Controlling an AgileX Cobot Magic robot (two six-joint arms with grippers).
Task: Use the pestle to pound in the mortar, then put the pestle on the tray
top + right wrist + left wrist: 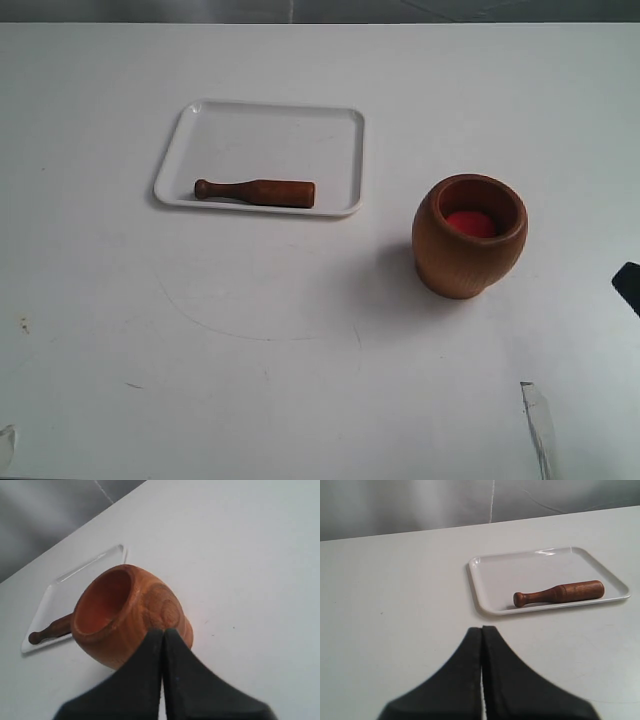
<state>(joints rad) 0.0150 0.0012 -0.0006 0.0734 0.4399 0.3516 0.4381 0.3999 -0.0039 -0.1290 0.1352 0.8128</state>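
The pestle [256, 191] lies flat along the front part of the white tray [300, 120], knob to the left; the left wrist view shows the pestle [559, 592] and tray [520, 567] too. To the tray's right the mortar [470, 236] stands upright on the table, red bottom showing. My left gripper [482, 628] is shut and empty, well short of the tray. My right gripper [164, 630] is shut and empty, its tips in front of the mortar [125, 617]. A dark bit of the right gripper [628, 285] shows at the exterior view's right edge.
White tabletop [300, 350] all around. Faint scuff arcs mark it in front of the tray. A grey wall [420, 500] lies beyond the table's far edge.
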